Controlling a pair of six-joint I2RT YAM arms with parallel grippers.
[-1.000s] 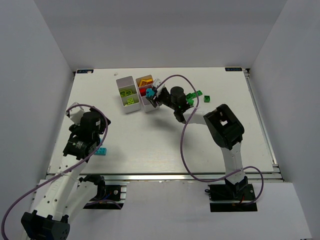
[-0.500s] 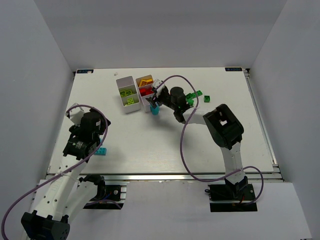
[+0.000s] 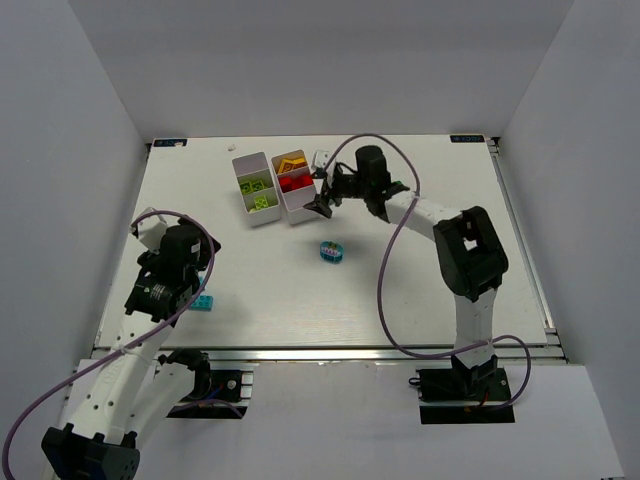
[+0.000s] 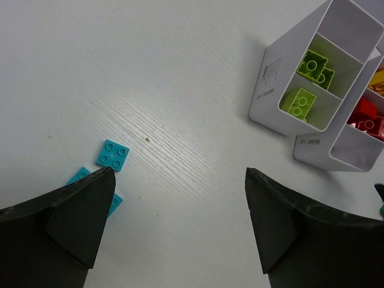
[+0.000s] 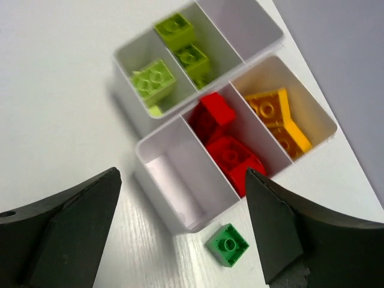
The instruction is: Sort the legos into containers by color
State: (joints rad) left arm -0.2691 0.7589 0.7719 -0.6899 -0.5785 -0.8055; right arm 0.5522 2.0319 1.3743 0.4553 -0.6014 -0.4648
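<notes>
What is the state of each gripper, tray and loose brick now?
left gripper, open, empty.
right gripper, open, empty.
lime tray, two compartments filled, one empty.
red tray, red and yellow compartments filled, one empty.
lone cyan brick, loose on table.
green brick, on table beside red tray.
cyan cluster, on table, unsorted.

The left tray (image 4: pixel 268 107) and the right tray (image 4: pixel 323 157) each carry small dark print (image 4: pixel 267 79) on a long side wall, too small to read.
</notes>
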